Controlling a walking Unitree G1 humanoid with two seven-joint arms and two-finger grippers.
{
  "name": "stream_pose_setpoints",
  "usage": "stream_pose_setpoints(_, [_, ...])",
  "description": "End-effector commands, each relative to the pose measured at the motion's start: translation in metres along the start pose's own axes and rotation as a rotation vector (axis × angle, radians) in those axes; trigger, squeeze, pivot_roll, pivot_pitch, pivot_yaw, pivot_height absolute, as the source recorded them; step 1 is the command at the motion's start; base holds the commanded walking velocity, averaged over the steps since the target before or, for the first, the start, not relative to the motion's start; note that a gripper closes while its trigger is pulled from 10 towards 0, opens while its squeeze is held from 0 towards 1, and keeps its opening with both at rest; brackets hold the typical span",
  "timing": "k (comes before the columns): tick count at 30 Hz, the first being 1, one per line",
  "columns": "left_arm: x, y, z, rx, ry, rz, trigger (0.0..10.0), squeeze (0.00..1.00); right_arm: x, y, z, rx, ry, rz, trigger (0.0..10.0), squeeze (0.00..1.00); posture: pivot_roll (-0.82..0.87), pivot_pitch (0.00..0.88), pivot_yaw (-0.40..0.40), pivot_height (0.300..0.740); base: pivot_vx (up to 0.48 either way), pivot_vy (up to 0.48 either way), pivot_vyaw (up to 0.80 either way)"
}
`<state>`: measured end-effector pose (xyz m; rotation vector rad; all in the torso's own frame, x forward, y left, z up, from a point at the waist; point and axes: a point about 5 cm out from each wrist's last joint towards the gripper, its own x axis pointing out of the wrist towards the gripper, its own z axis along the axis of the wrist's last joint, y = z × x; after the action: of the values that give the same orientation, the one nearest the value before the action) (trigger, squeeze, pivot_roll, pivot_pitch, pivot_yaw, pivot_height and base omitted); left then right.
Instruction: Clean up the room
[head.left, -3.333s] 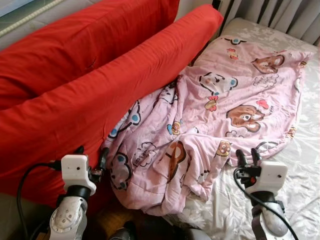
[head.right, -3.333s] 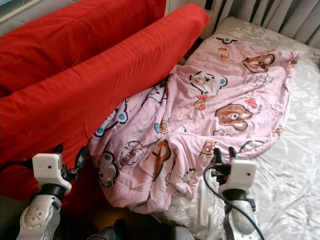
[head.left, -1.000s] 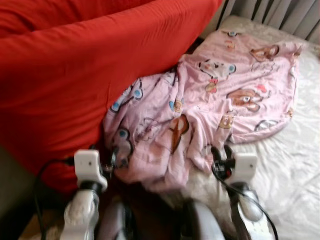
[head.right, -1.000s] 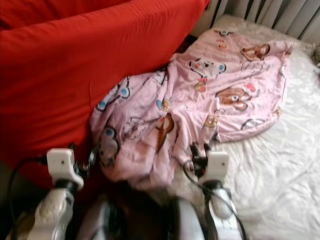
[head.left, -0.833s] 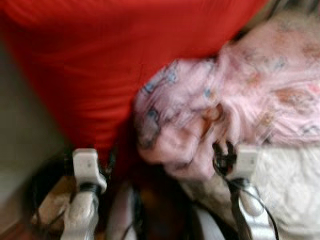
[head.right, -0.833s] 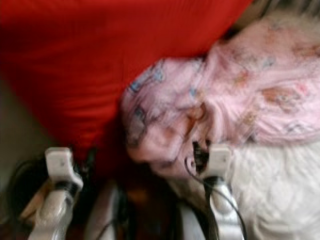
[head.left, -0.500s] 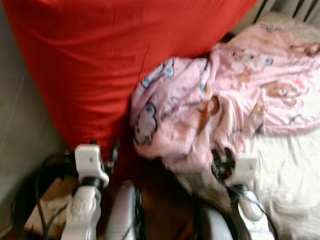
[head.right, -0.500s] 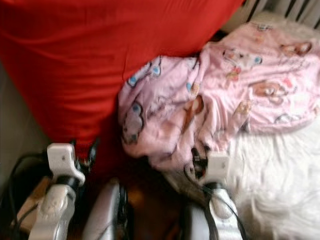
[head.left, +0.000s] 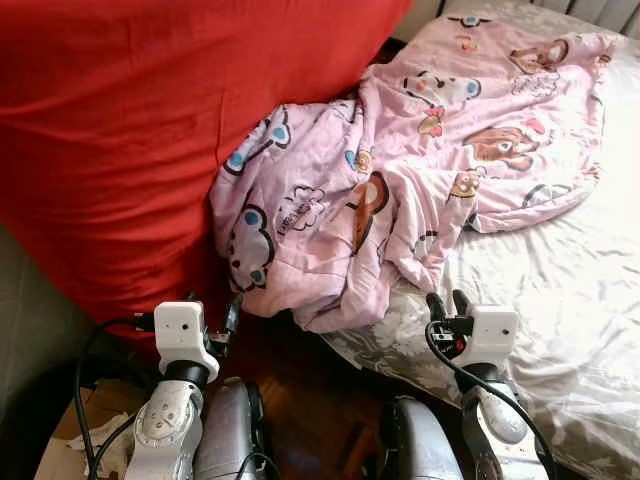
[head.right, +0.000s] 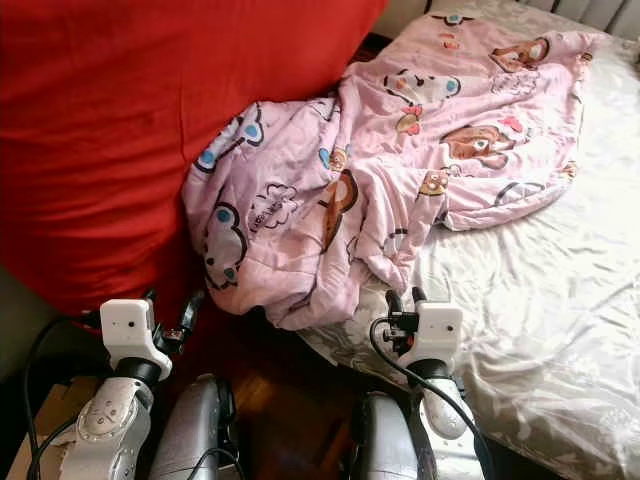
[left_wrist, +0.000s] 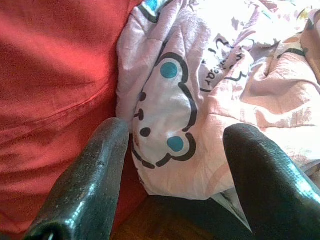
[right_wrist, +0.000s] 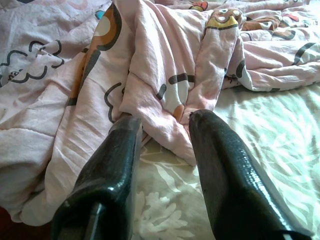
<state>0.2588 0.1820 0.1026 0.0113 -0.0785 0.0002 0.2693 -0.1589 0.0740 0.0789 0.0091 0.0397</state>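
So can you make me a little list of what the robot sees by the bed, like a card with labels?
blanket: pink cartoon-print quilt, crumpled, hanging over the bed's near corner
bed: pale floral satin sheet under the quilt
beside bed: big red fabric cushion, touching the quilt
left gripper: open, empty, pointed at the quilt's corner
right gripper: open, empty, low over the sheet at the quilt's edge
floor: dark wood

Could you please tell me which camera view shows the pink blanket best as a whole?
The left eye view: the pink blanket shows whole there, bunched against the red cushion and spread over the bed. The right eye view shows much the same. Each wrist view gives just a close patch of its folds.
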Motion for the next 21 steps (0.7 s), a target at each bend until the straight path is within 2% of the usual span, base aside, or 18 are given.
stream_pose_setpoints(1, [-0.0036, -0.0001, -0.0039, -0.004, 0.020, -0.009, 10.0, 0.00, -0.0030, -0.0015, -0.0053, 0.002, 0.016, -0.008, 10.0, 0.00, -0.01, 0.280, -0.062, 0.620, 0.000, 0.000, 0.00])
stream_pose_setpoints(6, [-0.0035, -0.0013, -0.0038, -0.003, 0.018, -0.017, 10.0, 0.00, -0.0026, 0.0003, -0.0048, -0.001, 0.012, 0.001, 10.0, 0.00, -0.01, 0.276, -0.060, 0.620, 0.000, 0.000, 0.00])
stream_pose_setpoints(21, [-0.0024, -0.0024, -0.0033, -0.003, 0.014, -0.026, 10.0, 0.00, -0.0021, 0.0047, -0.0061, 0.002, 0.013, 0.025, 10.0, 0.00, -0.01, 0.277, -0.061, 0.620, 0.267, 0.000, 0.00])
